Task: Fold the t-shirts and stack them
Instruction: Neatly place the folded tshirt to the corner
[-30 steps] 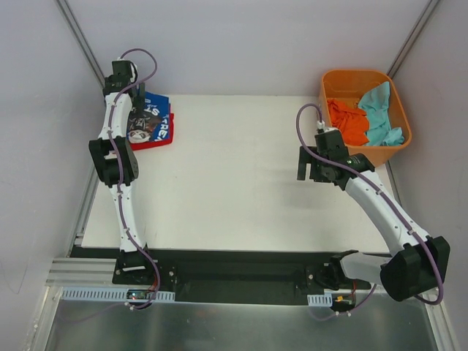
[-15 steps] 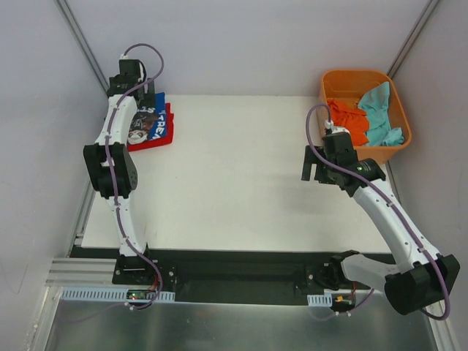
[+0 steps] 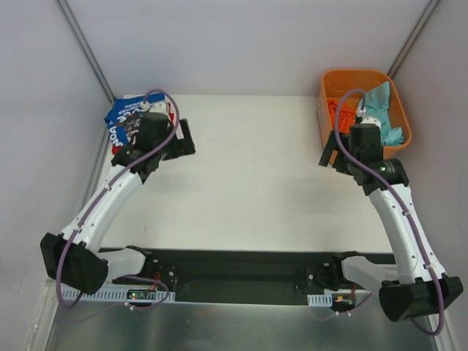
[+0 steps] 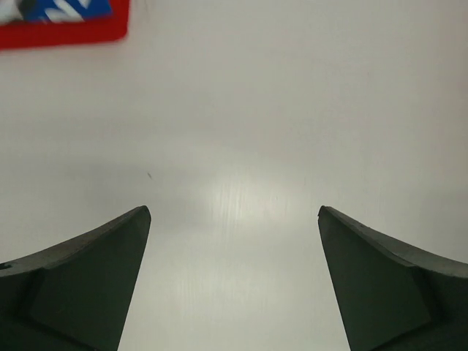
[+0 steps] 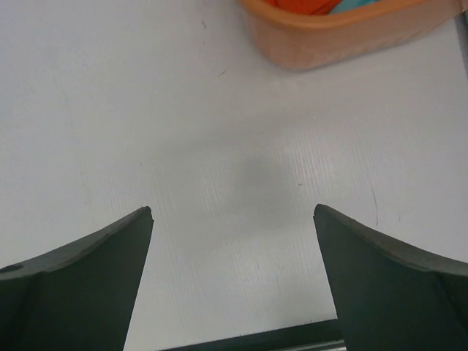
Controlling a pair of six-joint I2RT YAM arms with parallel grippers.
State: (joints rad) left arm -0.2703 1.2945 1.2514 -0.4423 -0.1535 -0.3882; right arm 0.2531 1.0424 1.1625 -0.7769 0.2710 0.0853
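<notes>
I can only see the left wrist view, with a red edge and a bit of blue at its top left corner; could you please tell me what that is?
Observer: It is a folded stack at the far left corner of the table: a blue t-shirt with white print lies on a red t-shirt.
Operator: Thank you. Are other shirts waiting?
Observer: Yes, an orange t-shirt and a teal t-shirt lie crumpled in the orange tub at the far right.
Operator: And the right arm?
Observer: The right gripper hangs open over bare table just short of that tub, holding nothing.
</notes>
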